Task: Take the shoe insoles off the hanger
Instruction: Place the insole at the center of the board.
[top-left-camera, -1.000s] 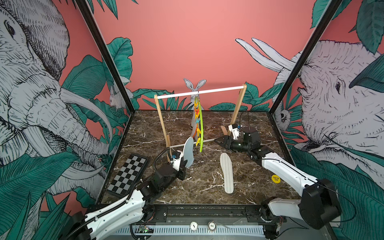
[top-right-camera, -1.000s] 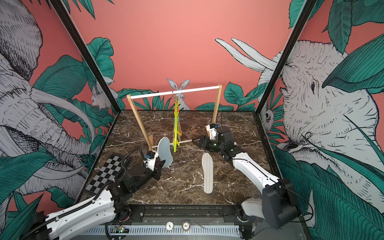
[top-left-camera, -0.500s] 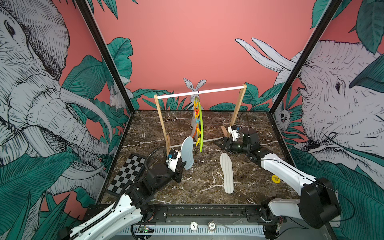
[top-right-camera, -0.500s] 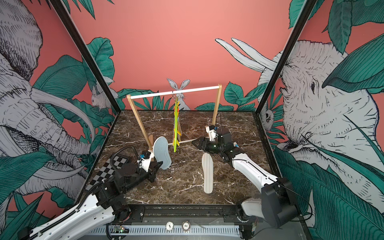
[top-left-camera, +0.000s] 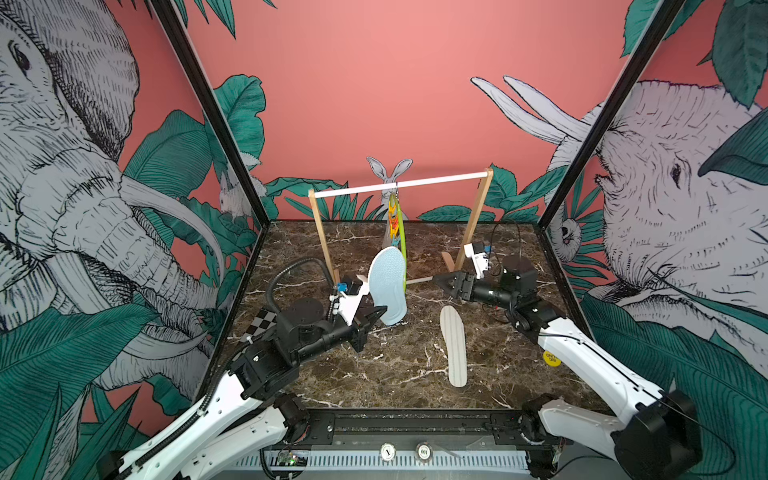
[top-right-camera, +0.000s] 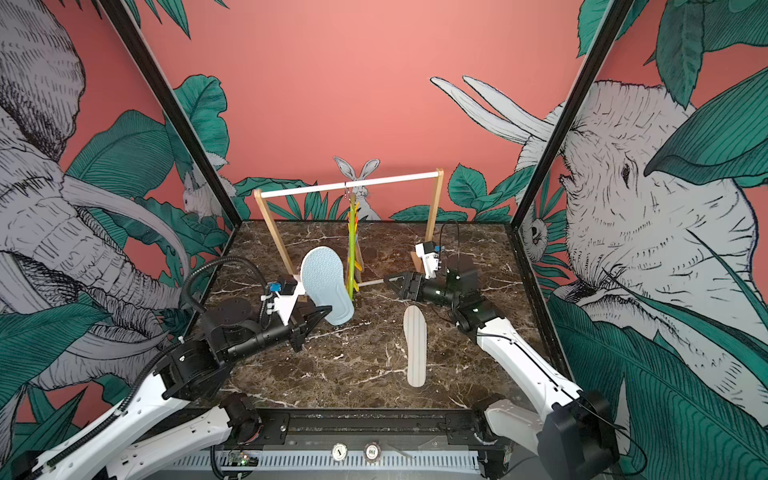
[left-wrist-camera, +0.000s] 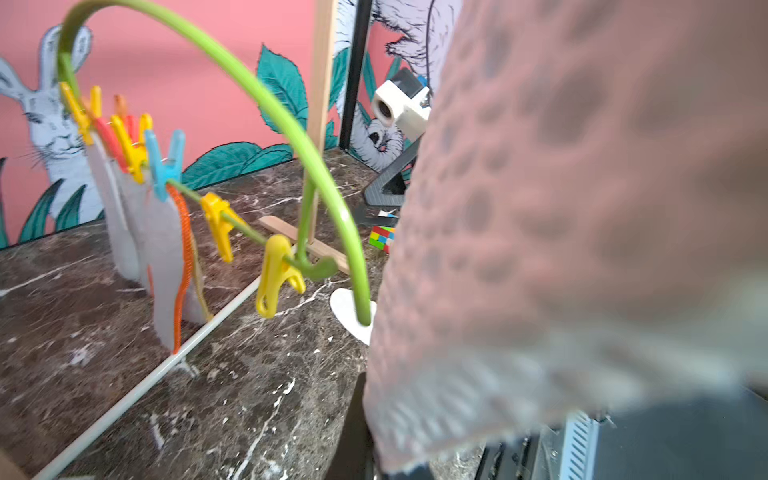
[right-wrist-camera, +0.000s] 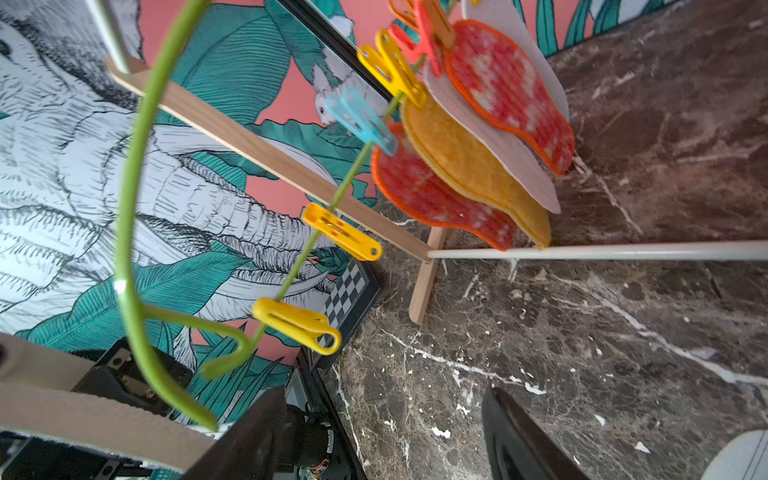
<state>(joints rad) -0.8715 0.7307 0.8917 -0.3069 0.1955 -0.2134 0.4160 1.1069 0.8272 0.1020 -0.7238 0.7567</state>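
Two insoles are off the hanger. One, the grey-blue insole (top-left-camera: 388, 286) (top-right-camera: 326, 286), has a dimpled face and stands upright. The left gripper (top-left-camera: 380, 311) is clamped on its lower end. Its top edge sits just beside the lower end of the hanger (top-left-camera: 402, 237) (top-right-camera: 352, 249). The other, a white striped insole (top-left-camera: 454, 345) (top-right-camera: 416, 349), lies flat on the dark marble table (top-left-camera: 395, 374) between the two arms.

The hanger is a thin lime-green arc hung by a hook from the white bar (top-left-camera: 399, 186) of a wooden rack (top-left-camera: 322, 232). It is seen nearly edge-on in both top views. In the right wrist view, the two yellow pegs (right-wrist-camera: 297, 322) nearest the arc's tip grip nothing. Further along, pegs hold two red-orange mottled insoles (right-wrist-camera: 511, 91), a mustard-yellow one (right-wrist-camera: 469, 166) and a pale grey one (right-wrist-camera: 523, 166), all overlapping.

The right gripper (top-left-camera: 438, 282) (right-wrist-camera: 382, 436) hovers well above the table on its own side of the hanger. Its jaws are spread apart with nothing between them.

Bare marble lies all around the striped insole. A chequered board (top-left-camera: 262, 324) sits at the table's left edge, partly hidden behind the left arm.

The held insole fills much of the left wrist view as a pinkish blur (left-wrist-camera: 582, 228), hiding that gripper's fingers. The hanging insoles overlap, so their number is hard to tell.
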